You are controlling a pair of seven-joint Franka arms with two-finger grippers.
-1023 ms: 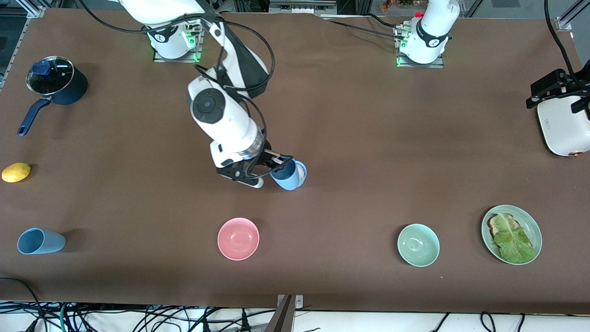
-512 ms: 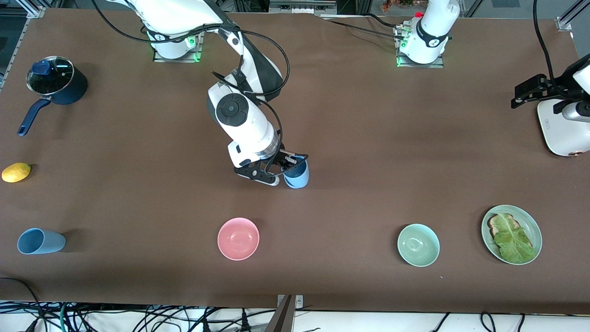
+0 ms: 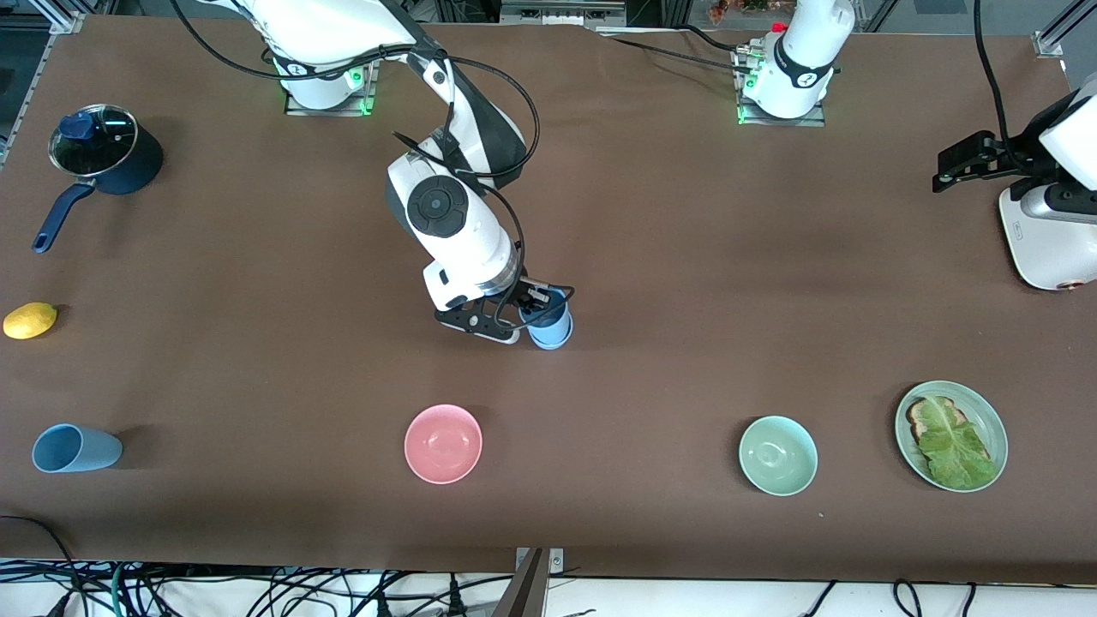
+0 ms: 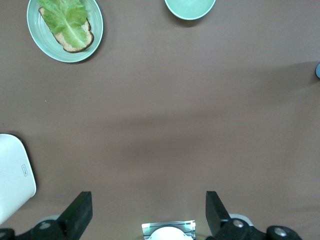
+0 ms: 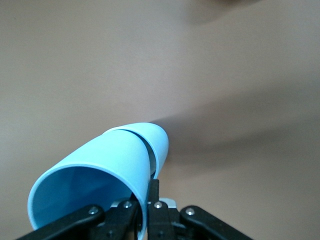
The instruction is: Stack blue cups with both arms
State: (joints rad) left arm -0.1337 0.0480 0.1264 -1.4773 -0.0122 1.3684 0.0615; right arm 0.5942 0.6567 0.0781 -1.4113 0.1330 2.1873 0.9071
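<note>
My right gripper (image 3: 538,310) is shut on the rim wall of a sky-blue cup (image 3: 550,326), one finger inside and one outside, near the middle of the table. The cup hangs mouth-up, its base down in a second blue cup that stands on the table. In the right wrist view the cup (image 5: 107,167) fills the lower part above the right gripper (image 5: 150,192). A duskier blue cup (image 3: 75,448) stands upright at the right arm's end, near the front edge. My left gripper (image 3: 964,159) is open and empty over the table at the left arm's end, also in its wrist view (image 4: 147,212).
A pink bowl (image 3: 443,443), a mint bowl (image 3: 777,455) and a plate with toast and lettuce (image 3: 951,435) sit along the front. A white appliance (image 3: 1046,236) stands at the left arm's end. A lidded pot (image 3: 103,158) and a lemon (image 3: 30,320) are at the right arm's end.
My right gripper turned the sky-blue cup from tilted to upright and shifted it slightly toward the left arm's end. My left gripper moved in from the table's end toward the middle.
</note>
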